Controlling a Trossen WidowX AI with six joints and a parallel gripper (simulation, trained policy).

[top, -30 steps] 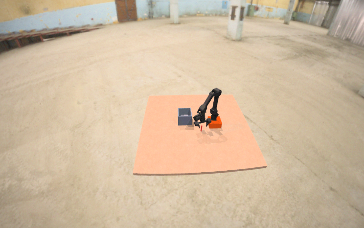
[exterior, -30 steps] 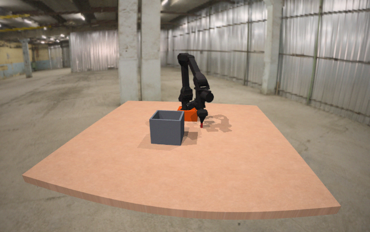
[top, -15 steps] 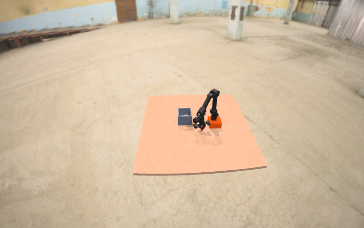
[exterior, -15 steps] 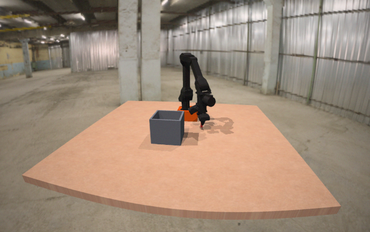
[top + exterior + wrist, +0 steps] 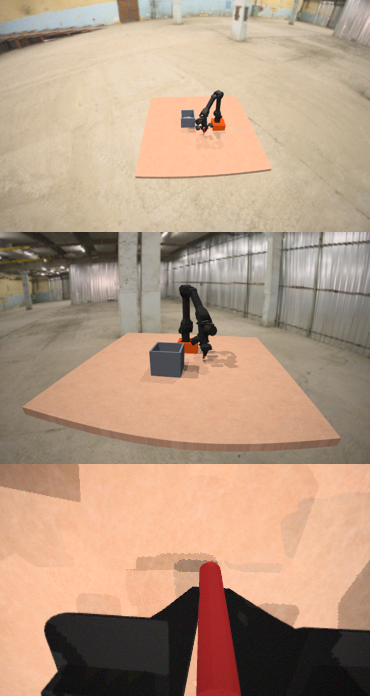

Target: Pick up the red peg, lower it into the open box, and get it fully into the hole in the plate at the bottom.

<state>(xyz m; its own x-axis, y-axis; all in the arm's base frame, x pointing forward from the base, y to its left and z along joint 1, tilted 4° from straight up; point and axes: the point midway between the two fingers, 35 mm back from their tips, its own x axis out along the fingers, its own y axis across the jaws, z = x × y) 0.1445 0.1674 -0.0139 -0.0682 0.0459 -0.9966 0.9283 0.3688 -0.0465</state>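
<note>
Set in a wide, worn concrete hall, with pillars around and, in the exterior view, corrugated metal walling behind a broad peach worktop [image 5: 177, 155] [image 5: 177, 401] [image 5: 140, 519]. Mounted on an orange base block [image 5: 218, 126] [image 5: 191, 348], with the black arm [image 5: 209, 104] [image 5: 200, 312] folded over and reaching down, probably to bring the grip in from above. At its end, a claw [image 5: 204, 129] [image 5: 205, 354] [image 5: 210, 594] clenched on the red peg [image 5: 204, 130] [image 5: 203, 356] [image 5: 213, 629], with one finger on either side and the lower end left sticking out below, a useful hold for leading that end into a hole. Roughly upright in the exterior view, seemingly just off the worktop, though too small there to be certain of the gap. To the left, well outside the claw's present spot, an open grey box [image 5: 187, 122] [image 5: 165, 364], with only a paler patch showing at the bottom in the top view, likely the plate; hole not distinguishable. Judging by those high walls, best to lift well above the rim before crossing left, then lower straight, since a slanted or slipping peg could catch the rim or miss the hole.
</note>
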